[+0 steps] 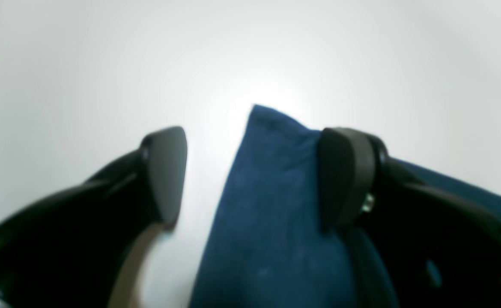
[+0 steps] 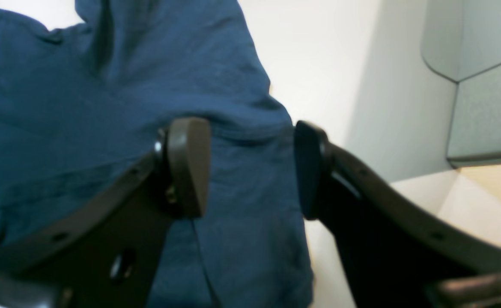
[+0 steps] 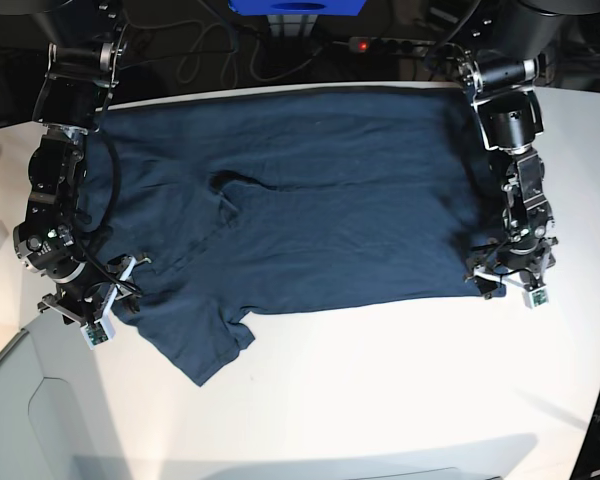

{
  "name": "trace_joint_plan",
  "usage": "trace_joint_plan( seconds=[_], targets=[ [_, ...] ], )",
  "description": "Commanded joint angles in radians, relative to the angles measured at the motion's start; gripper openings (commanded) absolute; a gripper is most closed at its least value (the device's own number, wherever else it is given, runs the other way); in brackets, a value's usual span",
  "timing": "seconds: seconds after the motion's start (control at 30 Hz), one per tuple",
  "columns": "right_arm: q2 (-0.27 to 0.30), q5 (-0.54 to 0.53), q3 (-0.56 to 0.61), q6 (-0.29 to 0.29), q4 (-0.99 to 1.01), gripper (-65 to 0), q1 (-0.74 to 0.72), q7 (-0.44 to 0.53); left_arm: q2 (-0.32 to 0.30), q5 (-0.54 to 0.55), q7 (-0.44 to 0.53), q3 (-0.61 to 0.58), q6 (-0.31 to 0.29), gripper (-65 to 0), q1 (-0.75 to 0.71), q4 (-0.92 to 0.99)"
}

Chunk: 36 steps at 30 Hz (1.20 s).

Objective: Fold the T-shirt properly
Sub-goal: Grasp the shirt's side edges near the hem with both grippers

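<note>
The T-shirt (image 3: pixel 310 200) lies spread across the tabletop (image 3: pixel 380 390) toward its far edge. The left gripper (image 1: pixel 250 171) and the right gripper (image 2: pixel 252 167) stand partly open, each straddling a near corner, holding nothing. Closing too shallow could pinch one layer only, so the fold drags crooked.

Honestly can't make out a single readable word, number or logo anywhere in these shots. The T-shirt (image 3: pixel 310 200) is just plain dark blue fabric with no print showing, and the wrist views are too blurry to catch any marking.
</note>
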State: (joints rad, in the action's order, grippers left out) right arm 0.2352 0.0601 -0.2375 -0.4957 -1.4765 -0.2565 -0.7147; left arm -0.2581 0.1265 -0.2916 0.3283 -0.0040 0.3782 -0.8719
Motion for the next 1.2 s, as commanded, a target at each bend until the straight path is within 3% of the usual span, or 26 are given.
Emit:
trace_joint_plan(
  seconds=[0.0, 0.27, 0.53, 0.63, 0.8, 0.9, 0.93, 1.17],
  targets=[
    [0.013, -0.006, -0.004, -0.005, -0.016, -35.2, -0.023, 0.027, -0.010, 0.003, 0.015, -0.002, 0.003, -19.0, 0.025, -0.013],
    [0.026, -0.006, -0.004, -0.005, -0.016, -35.2, -0.034, 0.028, -0.010, 0.003, 0.015, -0.004, 0.003, -20.7, 0.025, 0.027],
    [0.026, -0.006, -0.004, -0.004, 0.017, -35.0, -0.068, 0.030, -0.007, 0.006, 0.016, -0.004, 0.003, -50.9, 0.028, 0.046],
    [0.026, -0.006, -0.004, -0.004, 0.083, -35.0, -0.116, 0.030, -0.007, 0.006, 0.016, -0.004, 0.003, -54.5, 0.029, 0.046],
    [0.026, -0.006, -0.004, -0.004, 0.222, -34.9, -0.208, 0.031, -0.008, 0.006, 0.016, -0.004, 0.003, -54.9, 0.029, 0.043],
    [0.020, -0.006, -0.001, -0.004, 0.327, -34.8, -0.277, 0.033, -0.008, 0.002, 0.016, -0.004, 0.003, -61.8, 0.029, 0.038],
    [0.019, -0.006, 0.000, -0.004, 0.368, -34.8, -0.301, 0.043, -0.008, 0.002, 0.016, -0.004, 0.006, -65.0, 0.029, 0.035],
    [0.002, -0.007, 0.003, -0.004, 0.664, -34.8, -0.415, 0.257, -0.008, 0.002, 0.016, -0.004, 0.009, -65.0, 0.031, 0.009]
  ],
)
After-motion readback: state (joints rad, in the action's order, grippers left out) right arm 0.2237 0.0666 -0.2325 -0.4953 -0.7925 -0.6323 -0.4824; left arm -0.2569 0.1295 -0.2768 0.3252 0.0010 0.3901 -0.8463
